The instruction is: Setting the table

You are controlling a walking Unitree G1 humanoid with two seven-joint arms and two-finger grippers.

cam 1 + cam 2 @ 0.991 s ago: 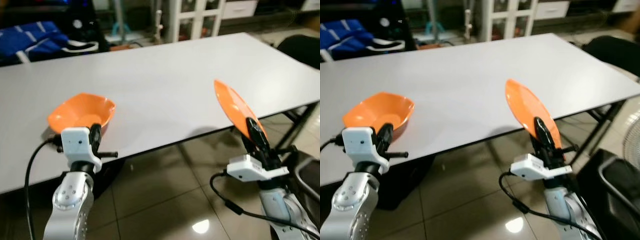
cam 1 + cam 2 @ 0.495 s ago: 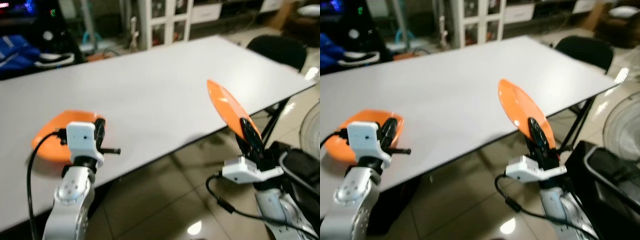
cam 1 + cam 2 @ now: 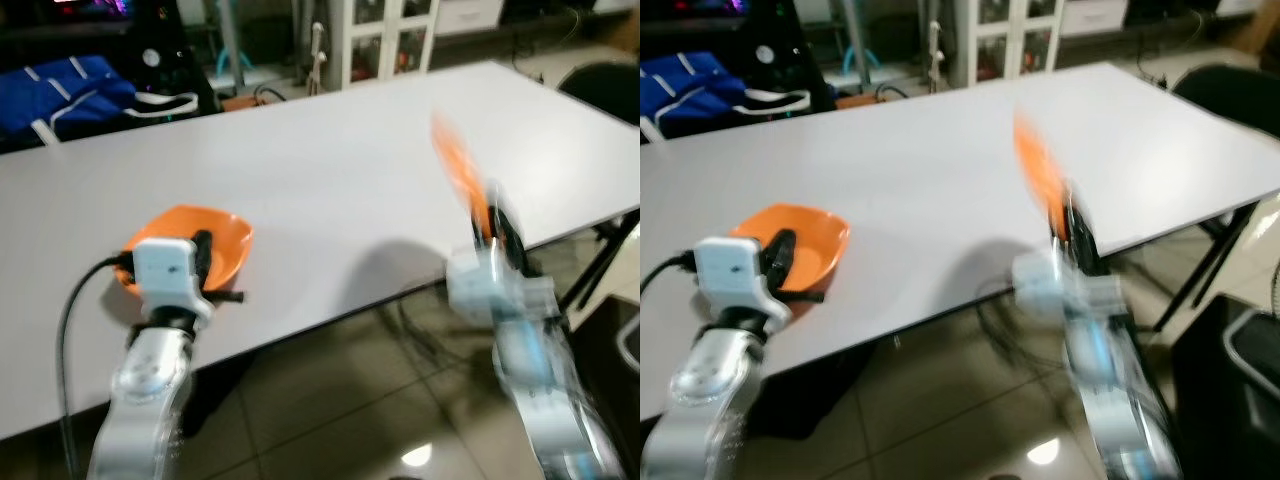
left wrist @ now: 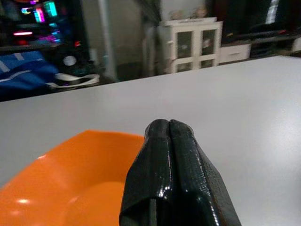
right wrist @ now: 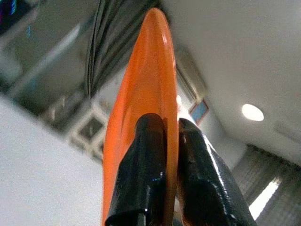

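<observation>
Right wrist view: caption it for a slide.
Right tool shut on the rim of an orange plate held on edge.

Orange bowl [image 3: 190,250] and orange plate [image 5: 146,94] (both plain) on a white table [image 3: 330,180].

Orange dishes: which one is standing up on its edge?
The orange plate in the right gripper; it's tipped up edgewise, while the orange bowl sits level.

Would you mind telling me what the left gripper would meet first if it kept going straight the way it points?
Likely only the white table: the left gripper, shut on nothing by the orange bowl, points low across its bare top; depth is unclear.
</observation>
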